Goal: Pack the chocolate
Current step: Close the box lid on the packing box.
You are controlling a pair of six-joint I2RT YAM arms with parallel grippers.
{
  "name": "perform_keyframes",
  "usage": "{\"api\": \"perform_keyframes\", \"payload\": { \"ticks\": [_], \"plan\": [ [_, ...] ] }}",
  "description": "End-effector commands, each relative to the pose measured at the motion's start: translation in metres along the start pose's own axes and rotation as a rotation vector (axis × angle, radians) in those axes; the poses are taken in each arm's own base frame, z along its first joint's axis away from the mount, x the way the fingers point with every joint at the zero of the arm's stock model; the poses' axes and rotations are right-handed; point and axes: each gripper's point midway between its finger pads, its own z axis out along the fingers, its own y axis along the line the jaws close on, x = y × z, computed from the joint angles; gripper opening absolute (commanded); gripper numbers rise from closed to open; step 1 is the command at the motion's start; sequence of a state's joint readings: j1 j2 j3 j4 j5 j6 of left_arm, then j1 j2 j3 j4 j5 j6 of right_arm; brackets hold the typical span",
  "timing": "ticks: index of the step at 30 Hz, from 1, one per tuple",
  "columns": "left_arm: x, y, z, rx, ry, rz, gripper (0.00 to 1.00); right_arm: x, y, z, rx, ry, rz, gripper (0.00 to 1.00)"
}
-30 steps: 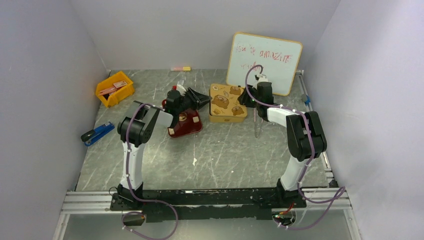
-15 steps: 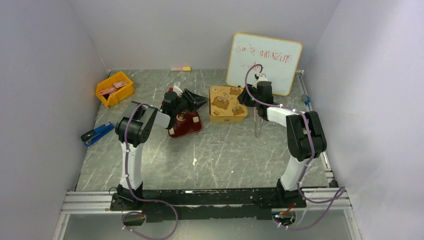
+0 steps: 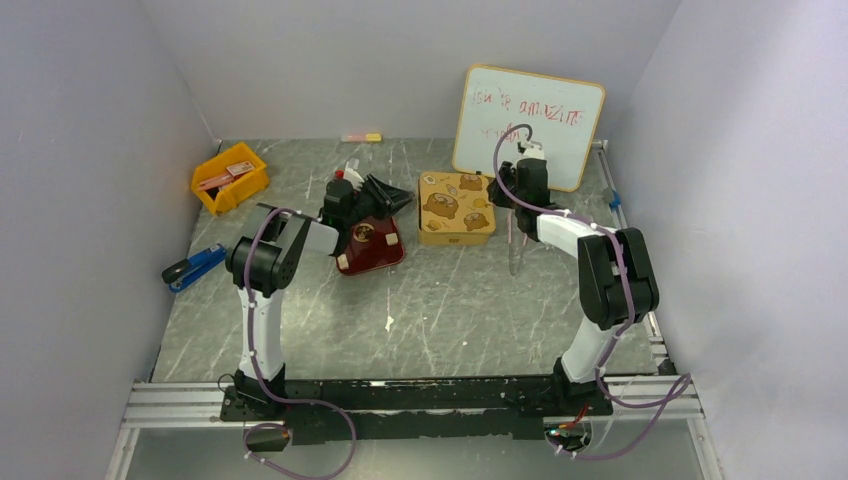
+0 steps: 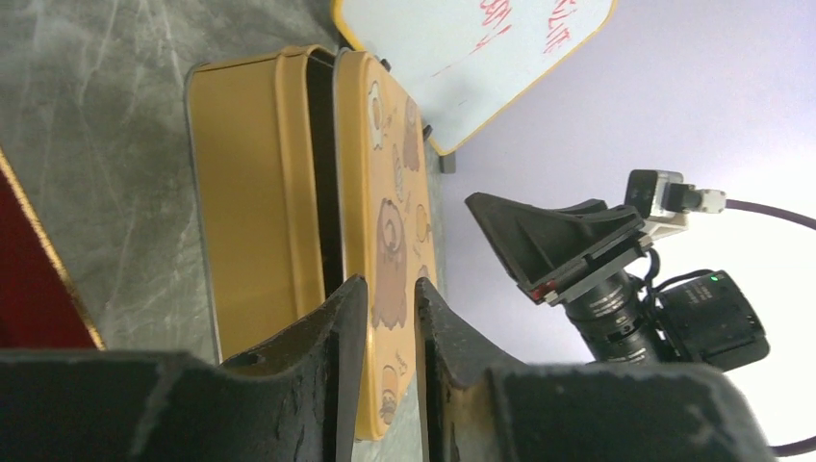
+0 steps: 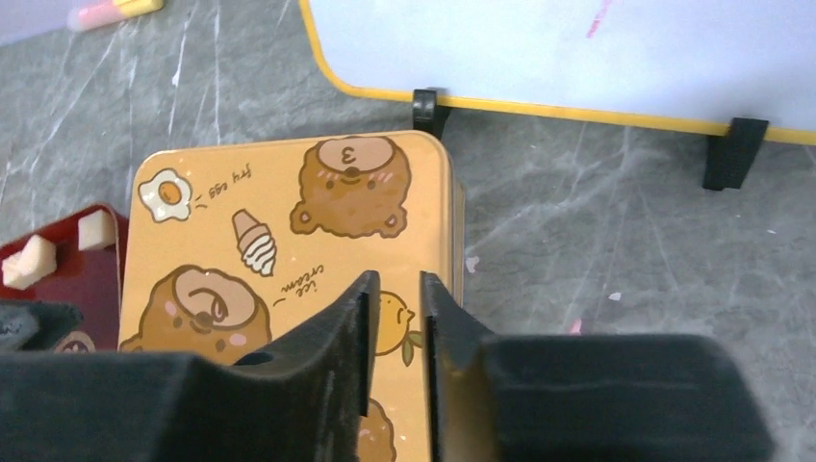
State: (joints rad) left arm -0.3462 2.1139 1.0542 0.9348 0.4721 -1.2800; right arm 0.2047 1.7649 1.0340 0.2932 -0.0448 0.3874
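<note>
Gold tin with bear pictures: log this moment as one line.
gold tin: lid on | right gripper: over its right edge, jaws narrow | left gripper: facing its side | chocolate: in red tray

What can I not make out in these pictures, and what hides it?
- Inside of the gold tin: all views, covered by its lid.
- Most of the chocolate: right wrist view shows two pieces; the frame edge cuts the red tray.
- Writing on the whiteboard: top view, too blurred to read; wrist views cut it off.
- Grip of the left hand: left wrist view, narrow gap with tin behind; holding or not is unclear.
</note>
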Motion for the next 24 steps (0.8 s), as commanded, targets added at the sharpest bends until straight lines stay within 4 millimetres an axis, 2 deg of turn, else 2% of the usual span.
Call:
{"api": "perform_keyframes", "payload": {
  "ticks": [1, 3, 6, 19, 24],
  "plan": [
    [-0.013, -0.023, -0.001, 0.023, -0.032, 0.078, 0.29, -0.027, -0.009, -0.004, 0.080, -0.070, -0.013, 0.20],
    [-0.014, -0.022, -0.001, 0.009, -0.036, 0.090, 0.29, -0.025, -0.014, -0.001, 0.108, -0.053, -0.017, 0.12],
    [-0.016, -0.018, 0.000, -0.015, -0.039, 0.107, 0.29, -0.019, -0.021, 0.003, 0.141, -0.035, -0.018, 0.08],
    [-0.018, -0.007, 0.004, -0.073, -0.038, 0.135, 0.28, 0.010, -0.034, 0.022, 0.171, 0.034, -0.020, 0.06],
    [-0.019, -0.005, 0.007, -0.080, -0.035, 0.146, 0.29, 0.017, -0.030, 0.029, 0.139, 0.056, -0.020, 0.05]
  ]
}}
